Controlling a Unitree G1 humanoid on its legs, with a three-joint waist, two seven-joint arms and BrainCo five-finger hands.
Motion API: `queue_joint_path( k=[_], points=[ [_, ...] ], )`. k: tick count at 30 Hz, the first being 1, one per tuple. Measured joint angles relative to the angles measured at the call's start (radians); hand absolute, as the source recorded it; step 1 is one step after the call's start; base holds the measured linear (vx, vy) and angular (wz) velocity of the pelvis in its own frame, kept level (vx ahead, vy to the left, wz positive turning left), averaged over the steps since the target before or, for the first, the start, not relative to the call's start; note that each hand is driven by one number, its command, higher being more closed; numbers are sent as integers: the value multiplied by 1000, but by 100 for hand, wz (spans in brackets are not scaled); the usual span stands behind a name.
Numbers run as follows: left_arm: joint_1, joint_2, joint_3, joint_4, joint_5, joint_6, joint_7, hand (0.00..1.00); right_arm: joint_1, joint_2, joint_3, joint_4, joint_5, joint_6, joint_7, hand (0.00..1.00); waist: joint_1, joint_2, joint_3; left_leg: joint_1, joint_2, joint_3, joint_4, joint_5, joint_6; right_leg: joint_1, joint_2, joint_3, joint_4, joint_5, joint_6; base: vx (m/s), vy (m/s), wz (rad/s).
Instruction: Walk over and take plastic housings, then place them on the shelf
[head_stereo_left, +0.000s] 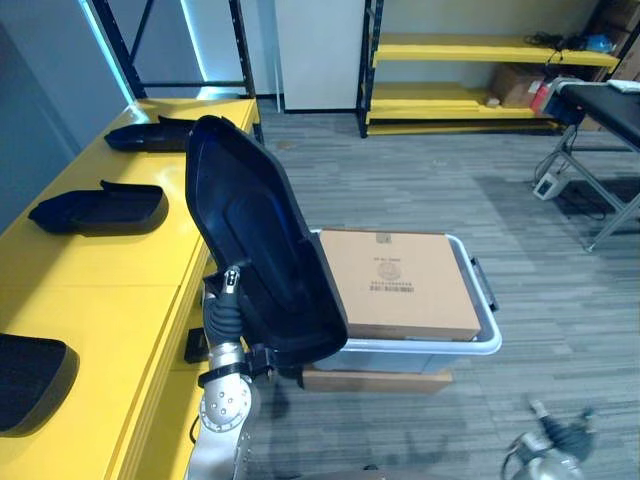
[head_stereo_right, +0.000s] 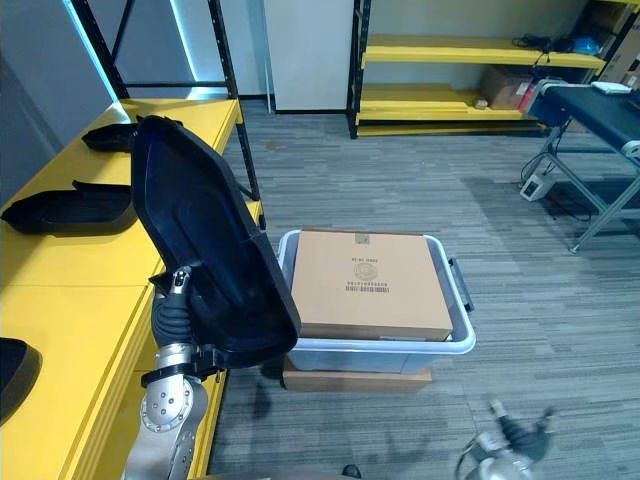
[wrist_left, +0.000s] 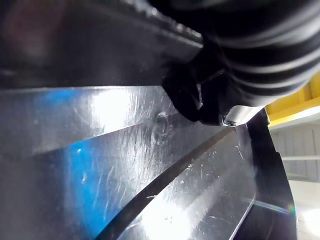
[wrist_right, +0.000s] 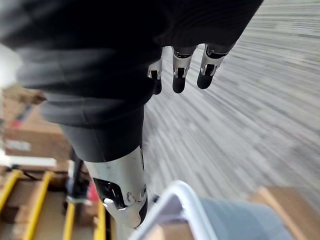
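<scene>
The left arm is bent upward, its hand (head_stereo_left: 226, 316) clamped on the lower edge of a big black housing (head_stereo_left: 250, 230) that stands tilted above it, with the yellow shelf (head_stereo_left: 120, 290) just to its left, while the right hand (head_stereo_left: 556, 438) hangs low, fingers loose.

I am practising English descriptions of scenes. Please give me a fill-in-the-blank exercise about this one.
The black housing is held by the robot's ____ hand.
On the grey bin lies a cardboard ____.
The shelf is ____ in colour.
Missing words: left; box; yellow.
</scene>
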Motion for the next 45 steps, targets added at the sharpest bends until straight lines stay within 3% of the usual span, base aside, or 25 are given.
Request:
queue_joint_path(
  k=[6,8,10,12,13,14,15,16,17,18,20,21,23,25,27,28,29,31,35,36,37,38,42,45],
  points=[
    [19,-16,7,-20,0,-8,3,100,-9,-4,52,121,-15,1,41,0,23,-4,1,-1,-12,-86,1,7,-1,14,-15,-84,45,-39,-7,23,-16,44],
    [25,-17,5,-54,0,-10,4,100,-17,-5,70,165,-14,1,40,0,42,-11,7,-31,-33,-165,31,15,-12,9,-36,-162,99,-81,-6,31,-12,104],
    [25,-17,5,-93,-1,-12,6,100,-37,-11,93,188,-13,0,37,0,42,-22,26,-59,-58,-223,49,31,-36,4,-68,-247,155,-123,-3,-4,-2,152],
    [24,-19,5,-125,-2,-22,10,100,-53,-20,106,190,-12,-2,34,0,47,-21,35,-101,-77,-259,63,35,-38,-14,-97,-335,206,-158,1,-39,10,150],
    [24,-18,6,-142,-4,-31,24,100,-79,-20,106,192,-12,-3,33,0,58,-18,46,-130,-58,-180,61,3,-4,-16,-116,-389,222,-168,3,-79,26,148],
    [23,-19,5,-155,-8,-33,25,100,-95,-28,107,193,-12,-5,30,0,55,-25,61,-155,-14,-26,81,-12,-7,-5,-136,-451,226,-170,5,-75,59,153],
    [22,-19,3,-157,-9,-39,25,100,-103,-39,107,200,-12,-9,29,0,52,-18,62,-170,16,70,100,-12,-7,-1,-147,-485,228,-171,8,-58,75,167],
    [22,-34,-7,-156,-9,-51,27,100,-123,-62,108,228,-12,-13,28,0,49,2,65,-195,79,255,142,-13,-6,13,-161,-547,236,-174,12,-11,96,125],
    [20,-41,-11,-157,-9,-53,28,100,-133,-71,108,242,-11,-12,27,0,48,8,67,-201,110,340,162,-10,-2,18,-173,-570,249,-181,23,24,163,170],
    [7,-47,-16,-150,-9,-58,36,100,-149,-85,107,276,-10,-11,26,0,37,23,66,-200,153,513,208,-3,31,37,-211,-641,287,-204,58,24,200,119],
    [-5,-45,-27,-149,-10,-72,47,100,-166,-89,106,308,-8,-9,27,0,44,15,68,-201,115,502,196,-20,34,55,-237,-671,273,-207,67,36,223,89],
    [-33,-28,-34,-143,-10,-91,46,100,-192,-77,108,319,-5,-9,26,0,37,23,74,-207,77,467,188,-20,36,83,-255,-701,250,-203,88,56,209,69],
    [-59,-21,-38,-133,-10,-94,45,100,-205,-71,108,345,-5,-7,26,0,38,22,75,-213,54,450,183,-19,45,86,-264,-712,238,-201,89,59,174,56],
    [-88,-21,-31,-119,-10,-93,47,100,-239,-66,108,380,-6,6,28,0,38,14,79,-216,19,424,195,-32,75,113,-283,-739,228,-177,91,119,159,49],
    [-94,-16,-32,-112,-8,-92,47,100,-249,-68,108,375,-8,7,32,0,34,14,80,-214,-11,386,203,-45,96,117,-313,-721,289,-169,64,166,128,51],
    [-94,-16,-43,-102,-7,-92,48,100,-241,-70,108,377,-10,7,35,0,24,17,82,-185,-23,357,177,-47,100,77,-323,-614,378,-191,-2,200,117,79],
    [-99,-9,-52,-81,-2,-92,50,100,-236,-61,111,379,-10,7,39,0,9,18,83,-160,-26,309,161,-42,101,43,-263,-433,418,-243,-2,171,61,89],
    [-115,-1,-52,-39,1,-91,63,100,-228,-63,142,378,-10,7,39,0,-3,8,89,-113,-37,259,134,-33,98,-10,-173,-206,462,-306,-2,177,-15,100],
    [-136,-1,-96,-31,9,-86,85,100,-160,-40,185,329,-1,7,39,0,-20,-10,99,-81,-72,92,167,-41,82,-162,-20,133,582,-366,4,171,-82,134],
    [-136,-4,-100,-31,15,-86,88,100,-152,-37,185,319,1,7,38,0,-16,-13,100,-81,-75,77,182,-47,73,-174,-11,161,574,-359,8,110,-137,138],
    [-132,-4,-104,-38,28,-86,88,100,-141,-25,194,298,3,7,38,0,-9,-35,104,-88,-90,54,207,-69,53,-173,-30,167,502,-274,5,77,-169,114],
    [-126,-5,-102,-53,40,-90,88,100,-140,-16,213,296,3,10,39,0,3,-60,113,-89,-103,28,240,-104,36,-152,-51,153,465,-261,29,101,-262,110],
    [-122,-38,-122,-57,41,-93,83,100,-141,-29,221,283,2,6,39,0,38,-16,97,-103,-8,45,234,-92,-2,-98,-9,63,342,-215,-10,92,-198,54],
    [-108,-38,-123,-56,40,-93,67,100,-136,-23,225,283,2,6,39,0,41,-21,97,-87,18,37,207,-73,-28,-60,8,29,292,-193,-28,77,-132,23]
  ],
)
